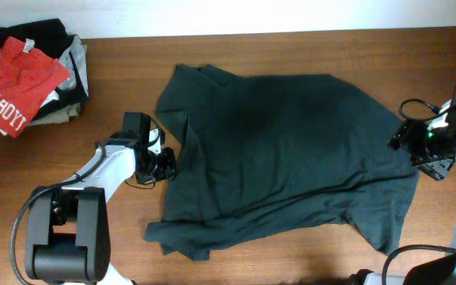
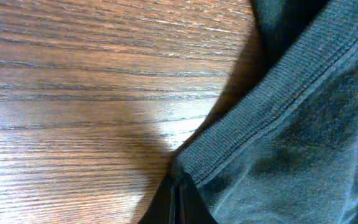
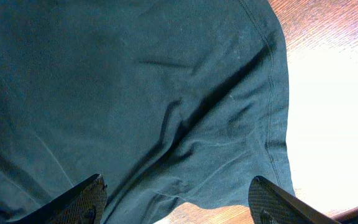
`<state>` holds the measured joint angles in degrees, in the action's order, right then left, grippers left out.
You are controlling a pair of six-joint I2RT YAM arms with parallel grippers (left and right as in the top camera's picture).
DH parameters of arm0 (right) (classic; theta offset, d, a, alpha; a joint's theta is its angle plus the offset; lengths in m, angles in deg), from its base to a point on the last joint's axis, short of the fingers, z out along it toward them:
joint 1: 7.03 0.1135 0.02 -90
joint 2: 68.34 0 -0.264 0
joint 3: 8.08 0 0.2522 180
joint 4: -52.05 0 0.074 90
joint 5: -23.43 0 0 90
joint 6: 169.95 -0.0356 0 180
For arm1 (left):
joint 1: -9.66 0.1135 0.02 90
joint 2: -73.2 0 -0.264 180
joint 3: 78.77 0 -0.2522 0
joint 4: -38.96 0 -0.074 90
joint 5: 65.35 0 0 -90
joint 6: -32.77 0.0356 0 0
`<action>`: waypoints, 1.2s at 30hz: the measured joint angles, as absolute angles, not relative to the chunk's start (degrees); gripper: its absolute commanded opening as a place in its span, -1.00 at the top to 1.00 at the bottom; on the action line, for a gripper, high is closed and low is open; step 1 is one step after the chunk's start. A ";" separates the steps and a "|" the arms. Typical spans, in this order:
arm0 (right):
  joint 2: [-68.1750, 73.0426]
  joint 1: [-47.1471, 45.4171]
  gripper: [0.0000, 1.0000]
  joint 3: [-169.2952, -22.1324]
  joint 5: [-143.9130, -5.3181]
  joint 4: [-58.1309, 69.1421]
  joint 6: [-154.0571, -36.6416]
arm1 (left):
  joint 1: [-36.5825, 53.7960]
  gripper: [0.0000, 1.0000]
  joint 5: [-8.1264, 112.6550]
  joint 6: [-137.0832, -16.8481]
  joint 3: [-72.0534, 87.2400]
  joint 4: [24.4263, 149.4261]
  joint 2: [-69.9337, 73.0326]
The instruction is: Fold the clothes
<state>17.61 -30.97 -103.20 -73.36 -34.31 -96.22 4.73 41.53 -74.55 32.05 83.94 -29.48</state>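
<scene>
Well, neck pinched, hem loose!

Wooden table [image 1: 117, 95], dark T-shirt [image 1: 291, 150] spread across its middle. Right gripper [image 3: 178, 183] hangs splayed over the hem [image 3: 272, 93], gripping nothing. Left gripper [image 2: 176, 202] looks clamped on the ribbed collar [image 2: 260, 118]. Lift now and only the neck rises, so the cloth likely bunches.

Red shirt [image 1: 18, 79]: white block letters, partly readable "NEY BOY". No other legible text.
</scene>
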 measured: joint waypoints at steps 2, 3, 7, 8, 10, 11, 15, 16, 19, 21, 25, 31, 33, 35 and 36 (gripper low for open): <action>17.61 -30.97 -0.51 -103.20 -73.36 -34.59 -95.92 | 4.88 1.00 40.22 -75.51 31.77 84.53 -29.48; 17.61 -30.97 -0.50 -103.20 -73.36 -34.70 -95.79 | 6.39 1.00 38.52 -76.36 31.18 86.06 -29.48; 17.61 -30.97 -0.47 -103.09 -73.38 -33.83 -95.74 | 14.78 1.00 29.14 -79.07 24.62 99.16 -30.44; 17.61 -30.97 -0.47 -103.02 -73.36 -33.45 -95.72 | 16.86 0.99 25.75 -80.23 22.37 102.48 -30.44; 17.61 -30.97 -0.48 -102.98 -73.36 -32.78 -95.70 | 21.03 0.90 22.01 -81.54 21.08 105.41 -30.09; 17.61 -30.97 -0.49 -102.92 -73.36 -32.27 -95.72 | 22.72 0.85 20.97 -81.89 21.08 105.69 -30.00; 18.51 -30.84 -0.51 -102.48 -73.38 -31.90 -95.66 | 28.38 0.28 18.76 -82.77 21.08 107.31 -28.36; 19.51 -30.01 -0.50 -102.48 -73.62 -31.44 -95.66 | 29.60 -0.05 18.36 -83.21 21.08 107.35 -27.38; 23.82 -24.13 -0.04 -102.35 -74.69 -26.02 -95.50 | 28.79 -0.51 21.05 -81.24 20.16 104.27 -21.94; 26.49 -20.31 0.36 -102.35 -75.04 -22.96 -95.31 | 26.30 -0.26 27.81 -77.28 19.75 99.57 -20.14; 35.67 -17.09 0.92 -102.33 -75.30 -16.21 -95.02 | 11.61 0.78 38.34 -71.51 19.09 84.03 -24.84; 41.63 -17.09 0.92 -102.24 -74.78 -6.35 -94.02 | 8.81 0.99 38.76 -70.94 19.20 65.30 -35.62; 44.41 -17.09 0.92 -102.22 -74.36 -4.14 -93.58 | 8.81 0.99 37.49 -70.90 19.20 63.44 -38.26; 45.79 -17.09 0.92 -102.22 -74.15 -3.29 -93.49 | 8.81 0.99 35.85 -70.88 19.20 62.37 -41.30; 46.27 -17.09 0.92 -102.22 -74.15 -2.44 -93.47 | 8.81 0.99 34.74 -70.90 19.20 62.11 -42.77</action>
